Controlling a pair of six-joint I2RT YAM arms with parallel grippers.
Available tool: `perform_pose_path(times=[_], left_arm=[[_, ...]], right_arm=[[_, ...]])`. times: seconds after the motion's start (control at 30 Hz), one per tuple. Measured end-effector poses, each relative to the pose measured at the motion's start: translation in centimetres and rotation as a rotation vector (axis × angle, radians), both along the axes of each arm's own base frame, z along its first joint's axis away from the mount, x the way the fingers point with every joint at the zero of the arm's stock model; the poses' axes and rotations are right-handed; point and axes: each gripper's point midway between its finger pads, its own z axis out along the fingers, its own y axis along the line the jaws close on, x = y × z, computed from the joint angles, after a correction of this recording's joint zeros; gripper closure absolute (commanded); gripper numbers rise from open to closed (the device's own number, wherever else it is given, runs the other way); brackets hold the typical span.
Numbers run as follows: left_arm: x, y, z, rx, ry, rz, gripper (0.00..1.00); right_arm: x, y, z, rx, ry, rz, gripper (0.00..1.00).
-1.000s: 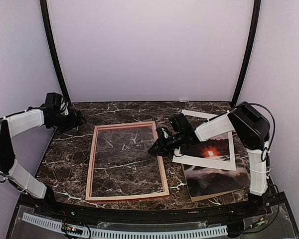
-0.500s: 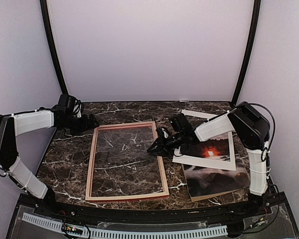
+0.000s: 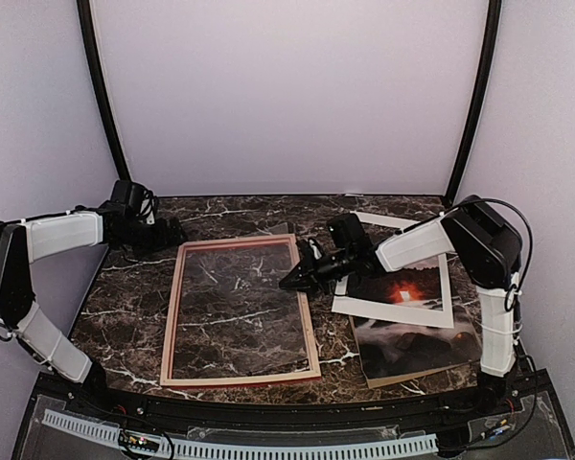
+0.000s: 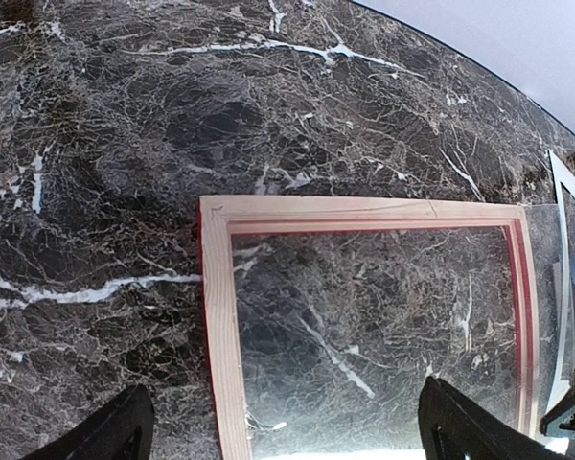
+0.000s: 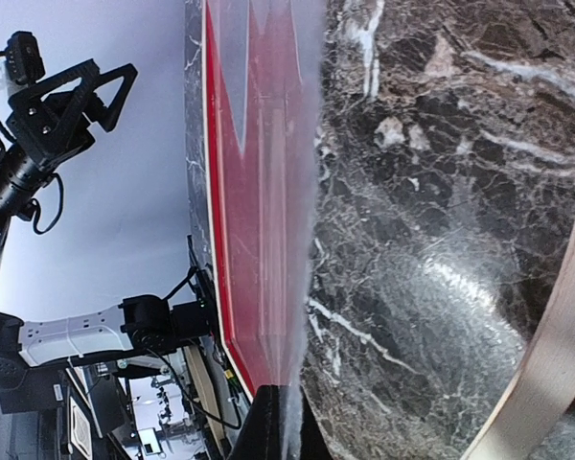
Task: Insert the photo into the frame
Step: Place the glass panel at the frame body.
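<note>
Left arm is sitting further in than a second ago, its claw [image 3: 177, 233] now just off the upper-left corner of the frame [image 3: 173, 311]. That frame is lying a little more to the left on the table [image 3: 134, 307], with both ends shifted evenly. A grey wedge is showing above its upper-right corner, which I am reading as the clear pane [image 3: 240, 297] tipping up on that side.

Left claw [image 4: 283, 431] is hanging wide open, holding nothing. Its wrist view is looking down on the frame's top rail [image 4: 364, 211], pale wood side up.

Right claw [image 3: 289, 284] is sitting at the middle of the frame's right rail, jaws fully closed. In its wrist view the claw [image 5: 268, 422] is pinching the pane [image 5: 268, 192], seen edge-on and streaked with red, with the pale rail [image 5: 546, 364] curving past at lower right.

The photo [image 3: 412, 340] is lying at lower right of the overhead view, well apart from the frame's opening. A white mat [image 3: 393, 311] is covering its far half, and a brown board [image 3: 395, 379] is peeking out underneath.

Relation that matters: the photo is lying to the right of the right claw and nearer the bases. Its long axis is running near-to-far, roughly parallel to the frame's long rails. Right arm is much the nearer; left arm is across the frame from it.
</note>
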Motion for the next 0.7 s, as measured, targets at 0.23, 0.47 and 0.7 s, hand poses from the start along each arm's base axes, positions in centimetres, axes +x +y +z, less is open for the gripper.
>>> perform_pose_path(times=[0.23, 0.47, 0.7], left_arm=[[0.0, 1.0, 1.2, 0.040, -0.033, 0.039, 0.01], [1.0, 3.1, 4.6, 0.128, -0.098, 0.105, 0.01], [0.8, 8.1, 7.1, 0.151, -0.132, 0.222, 0.01]], right_arm=[[-0.2, 0.3, 4.8, 0.068, -0.041, 0.006, 1.00], [-0.7, 2.3, 11.9, 0.172, -0.139, 0.036, 1.00], [-2.3, 4.6, 15.1, 0.225, -0.157, 0.083, 1.00]])
